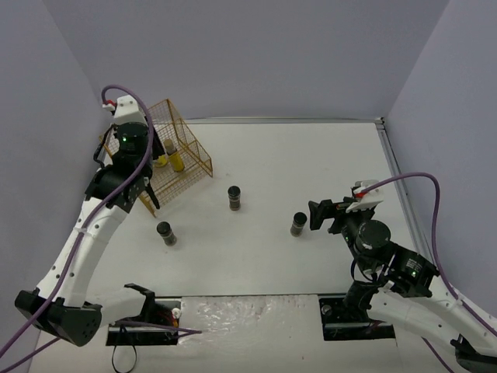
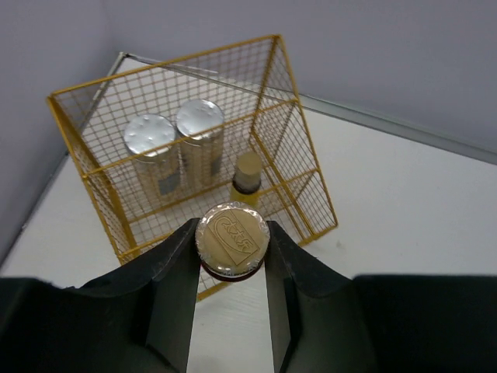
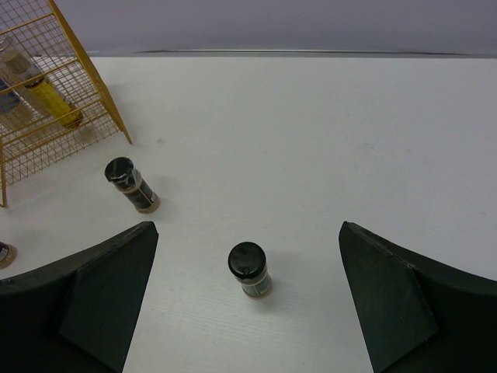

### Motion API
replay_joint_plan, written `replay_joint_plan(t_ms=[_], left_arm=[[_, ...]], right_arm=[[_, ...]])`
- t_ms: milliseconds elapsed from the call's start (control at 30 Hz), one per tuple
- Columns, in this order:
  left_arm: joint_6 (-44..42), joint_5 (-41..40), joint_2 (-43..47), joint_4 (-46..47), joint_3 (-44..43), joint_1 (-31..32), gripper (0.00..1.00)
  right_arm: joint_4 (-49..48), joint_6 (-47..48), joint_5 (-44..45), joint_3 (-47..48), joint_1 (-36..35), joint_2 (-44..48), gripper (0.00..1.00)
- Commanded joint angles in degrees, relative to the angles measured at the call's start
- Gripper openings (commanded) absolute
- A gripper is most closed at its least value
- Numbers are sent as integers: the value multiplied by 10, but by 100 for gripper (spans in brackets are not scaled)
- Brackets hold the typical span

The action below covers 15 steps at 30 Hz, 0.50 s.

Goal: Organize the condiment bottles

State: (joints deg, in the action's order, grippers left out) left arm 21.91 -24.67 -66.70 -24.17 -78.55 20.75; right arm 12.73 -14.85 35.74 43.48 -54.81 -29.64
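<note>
- Clamped shut on the tan cap of a slim yellow bottle [image 2: 232, 242]: the left claw [image 2: 231, 233], one black finger [image 2: 175, 272] pressed to each side of the cap, hanging just in front of the gold wire rack [image 2: 299, 148], on its arm-base side.
- Inside the rack, toward its left end in the left wrist view: a silver-lidded cylinder [image 2: 149, 140] and a twin cylinder [image 2: 199, 124], both upright, side by side, touching or nearly so, white bodies with bluish labels dim behind the mesh.
- Also inside the rack, just right of the twin cylinder: a second yellow bottle [image 2: 248, 177], upright, tan cap on top.
- Out on the white table [image 1: 311, 155]: three short dark jars with black caps, all upright and well apart from one another.
- Near jar [image 1: 165, 233]: just off the rack's corner on the arm-base side, close by the left arm.
- Middle jar [image 1: 234, 197]: near the rack's right-hand corner, out toward the table's centre.
- Far jar [image 3: 247, 270]: well apart from the rack, farthest of the three from it.
- Right claw [image 3: 247, 233]: spread wide, gripping nothing, pointed toward the rack from the far jar's side; far jar in line with the gap, touching neither finger.
</note>
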Motion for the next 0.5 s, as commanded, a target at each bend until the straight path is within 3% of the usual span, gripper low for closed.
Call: replay_joint_plan(t_ms=[0,467], left_arm=[[-7,12,-35,38,-49,-53,0],[-9,51,-152,128,-87,-144,0]], right_arm=[[-26,-2,5,-5,-1,3,100],[-25,-4,-1,-8,-2,9,100]])
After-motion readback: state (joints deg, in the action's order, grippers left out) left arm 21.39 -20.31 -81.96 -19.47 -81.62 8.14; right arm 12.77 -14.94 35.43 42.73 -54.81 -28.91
